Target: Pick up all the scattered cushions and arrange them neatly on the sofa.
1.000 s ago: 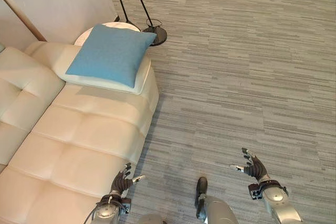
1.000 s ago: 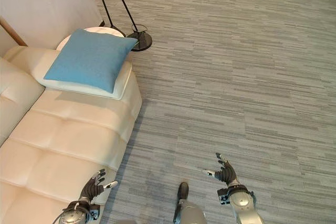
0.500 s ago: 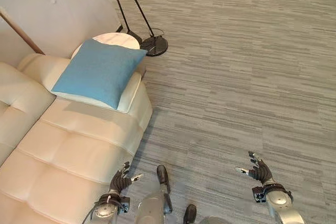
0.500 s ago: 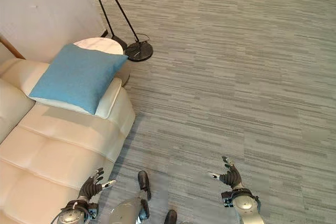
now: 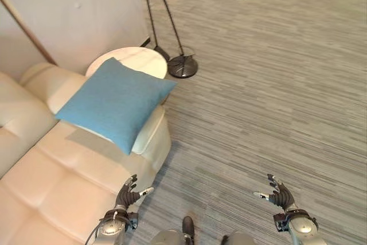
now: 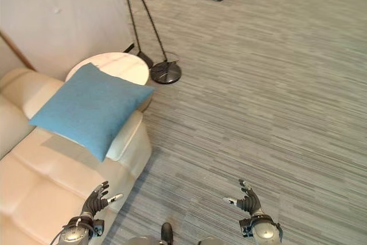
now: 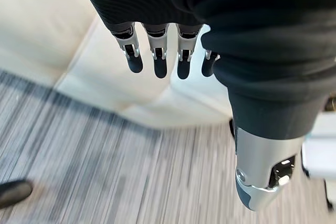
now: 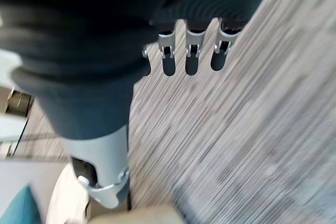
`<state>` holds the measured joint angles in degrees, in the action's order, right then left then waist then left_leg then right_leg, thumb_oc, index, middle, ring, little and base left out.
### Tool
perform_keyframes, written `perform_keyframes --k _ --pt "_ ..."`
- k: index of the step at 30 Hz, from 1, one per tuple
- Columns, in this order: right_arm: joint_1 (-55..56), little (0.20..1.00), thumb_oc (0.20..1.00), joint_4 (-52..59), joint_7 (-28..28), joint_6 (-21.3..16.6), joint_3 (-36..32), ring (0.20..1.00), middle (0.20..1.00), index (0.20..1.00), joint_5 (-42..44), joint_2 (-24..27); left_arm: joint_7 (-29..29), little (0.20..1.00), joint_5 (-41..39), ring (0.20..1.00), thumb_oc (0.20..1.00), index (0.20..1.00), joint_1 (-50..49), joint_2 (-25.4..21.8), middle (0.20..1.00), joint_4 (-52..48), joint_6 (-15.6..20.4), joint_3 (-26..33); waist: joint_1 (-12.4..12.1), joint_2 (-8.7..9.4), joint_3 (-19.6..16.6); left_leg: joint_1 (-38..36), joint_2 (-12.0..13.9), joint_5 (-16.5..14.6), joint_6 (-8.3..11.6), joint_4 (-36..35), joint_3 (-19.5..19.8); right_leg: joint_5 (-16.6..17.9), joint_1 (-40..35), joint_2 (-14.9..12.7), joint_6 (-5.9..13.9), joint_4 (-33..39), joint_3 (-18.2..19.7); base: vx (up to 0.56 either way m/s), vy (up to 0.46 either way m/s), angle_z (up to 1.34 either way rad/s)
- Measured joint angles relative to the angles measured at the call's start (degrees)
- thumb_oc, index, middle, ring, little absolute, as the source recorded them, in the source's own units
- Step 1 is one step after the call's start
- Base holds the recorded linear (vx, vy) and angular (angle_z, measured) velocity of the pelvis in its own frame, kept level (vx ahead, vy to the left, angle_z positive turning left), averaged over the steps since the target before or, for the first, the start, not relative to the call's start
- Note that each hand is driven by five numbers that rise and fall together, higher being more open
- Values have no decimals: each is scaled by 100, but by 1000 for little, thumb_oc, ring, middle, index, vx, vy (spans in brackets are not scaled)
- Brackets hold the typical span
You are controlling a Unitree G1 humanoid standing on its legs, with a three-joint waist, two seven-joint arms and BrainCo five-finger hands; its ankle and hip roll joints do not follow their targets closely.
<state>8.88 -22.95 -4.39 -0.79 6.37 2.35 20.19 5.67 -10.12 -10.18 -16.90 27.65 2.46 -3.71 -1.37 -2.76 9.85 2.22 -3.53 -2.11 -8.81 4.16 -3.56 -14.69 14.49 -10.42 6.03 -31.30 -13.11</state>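
Partly hiding the round tabletop (image 5: 136,59) at upper left, the blue cushion (image 5: 116,102) leans on the sofa (image 5: 51,170) arm; left hand (image 5: 127,194) and right hand (image 5: 277,195) hover empty, fingers spread.

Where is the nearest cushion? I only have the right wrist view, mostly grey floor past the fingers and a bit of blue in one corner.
Observer: That blue is the blue cushion, lying tilted on the armrest end of the cream sofa, ahead and to the robot's left.
Operator: Is either hand holding anything?
Observer: No. The right hand hangs open over bare floor, and the left hand is open beside the sofa's front corner.
Operator: Anything close to that cushion?
Observer: A round side table stands just behind it, with a floor lamp's black base beside the table.
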Motion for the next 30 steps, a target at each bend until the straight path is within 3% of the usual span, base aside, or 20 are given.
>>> perform_keyframes --k 2,4,5,6,7,8,9,10,13,16,18,19,20,21,22,24,25,26,28,30 --pt "30 1000 1000 -93 -1 -6 15 1000 1000 1000 2 -31 23 1000 -1 1000 1000 1000 23 -72 1000 80 21 74 22 180 23 -215 -63 -19 78 -83 233 429 207 181 162 1027 384 426 -130 111" --pt "-28 1000 1000 -139 -8 4 -12 1000 1000 1000 2 -22 85 1000 -2 1000 1000 1000 -37 -27 1000 247 25 173 84 283 44 -327 -121 -252 69 -82 814 984 469 510 241 1803 885 456 -191 136" --pt "24 1000 1000 -164 -17 7 -41 1000 1000 1000 3 -19 117 1000 -1 1000 1000 1000 44 -4 1000 458 11 181 249 330 82 -371 -104 -240 174 -8 1156 1304 407 727 391 2440 1517 238 -161 162" --pt "72 1000 1000 -170 -17 8 -42 1000 1000 1000 4 -19 119 1000 1 1000 1000 1000 -10 -11 1000 472 7 174 270 381 100 -464 -149 -245 179 -52 1432 1477 402 745 339 2634 1545 345 -215 161" --pt "111 1000 1000 -212 -19 9 -58 1000 1000 1000 5 -18 121 1000 0 1000 1000 1000 -41 -2 1000 485 7 172 267 411 113 -550 -137 -328 314 -49 1626 1559 391 765 328 2680 1651 302 -220 162" --pt "226 1000 1000 -357 -11 8 -64 1000 1000 1000 8 -58 118 1000 0 1000 1000 1000 -137 -52 1000 469 18 146 251 598 67 -744 -255 -452 516 -19 1841 1751 244 625 231 2664 1602 302 -219 147" --pt "198 1000 1000 -425 -12 10 -104 1000 1000 1000 16 -53 124 1000 0 1000 1000 1000 -127 -12 1000 495 16 150 226 610 42 -840 -171 -591 518 -3 1984 1957 214 618 31 2431 1440 360 -289 180" --pt "166 1000 1000 -556 -6 2 -196 1000 1000 1000 82 -55 117 1000 -1 1000 1000 1000 -117 26 1000 516 16 112 323 558 44 -839 -97 -689 645 229 2014 1955 175 619 13 2250 1145 155 -124 118" --pt "-132 1000 1000 -572 -2 -24 -397 1000 1000 1000 151 14 105 1000 -2 1000 1000 1000 -118 65 1000 421 36 122 258 290 48 -598 221 -605 1001 803 1150 1940 -42 744 -221 2302 811 212 -157 98" --pt "-313 1000 1000 -371 -14 -143 -471 1000 1000 1000 232 101 81 1000 -11 1000 1000 1000 -85 85 1000 487 39 116 240 366 93 98 528 -567 1158 2286 22 1986 -453 825 -710 2656 664 249 -125 30" --pt "-340 1000 1000 -364 -18 -136 -463 1000 1000 1000 233 106 29 1000 -17 1000 1000 1000 31 87 1000 494 45 93 268 455 110 272 673 -554 1128 2153 -620 1915 -675 797 -797 3114 491 289 -11 32" --pt "-359 1000 1000 -374 -12 -132 -464 1000 1000 1000 233 124 -4 1000 -14 1000 1000 1000 157 88 1000 480 63 40 204 467 112 324 562 -530 1099 1558 -698 1789 -782 743 -642 3402 397 276 50 31" --pt "-362 1000 1000 -352 -11 -133 -475 1000 1000 1000 234 209 -9 1000 -14 1000 1000 1000 211 135 1000 466 80 -46 244 328 135 387 754 -519 1123 1223 -653 1682 -606 858 -853 3032 248 176 42 49" --pt "-308 1000 1000 -329 -13 -127 -519 1000 1000 1000 233 277 -55 1000 3 1000 1000 1000 210 45 1000 293 115 -195 312 234 170 568 983 -552 1270 970 -642 1075 -324 768 -898 1591 185 296 79 58" --pt "-265 1000 1000 -436 -24 -16 -532 1000 1000 1000 232 321 -99 1000 3 1000 1000 1000 404 68 1000 374 59 -314 304 159 238 540 1038 -324 1219 667 -492 893 -248 853 -1085 1395 113 223 49 44" --pt "-242 1000 1000 -359 -25 -52 -458 1000 1000 1000 227 270 -120 1000 5 1000 1000 1000 373 61 1000 444 45 -300 254 274 198 805 898 -144 1280 512 -662 904 -400 895 -1011 1921 207 427 108 15" --pt "-293 1000 1000 -418 -26 -39 -456 1000 1000 1000 220 251 -113 1000 5 1000 1000 1000 382 70 1000 490 50 -292 226 230 235 830 815 -53 1340 228 -660 925 -601 925 -923 2318 186 550 189 25" --pt "-362 1000 1000 -604 -33 -4 -491 1000 1000 1000 219 277 -107 1000 6 1000 1000 1000 436 174 1000 509 59 -261 133 2 273 871 1073 -12 1421 -425 -695 866 -677 1173 -931 2171 -4 306 130 16" --pt "-214 1000 1000 -624 -41 22 -535 1000 1000 1000 215 220 -96 1000 1 1000 1000 1000 422 127 1000 460 51 -229 125 34 338 932 1293 302 1416 -442 -817 627 -1036 1222 -858 1923 191 433 216 11" --pt "-116 1000 1000 -436 -26 -7 -503 1000 1000 1000 211 118 -113 1000 4 1000 1000 1000 159 88 1000 448 3 -146 -29 235 228 839 1111 384 1379 -206 -840 575 -1015 1057 -772 2019 425 332 187 -42"
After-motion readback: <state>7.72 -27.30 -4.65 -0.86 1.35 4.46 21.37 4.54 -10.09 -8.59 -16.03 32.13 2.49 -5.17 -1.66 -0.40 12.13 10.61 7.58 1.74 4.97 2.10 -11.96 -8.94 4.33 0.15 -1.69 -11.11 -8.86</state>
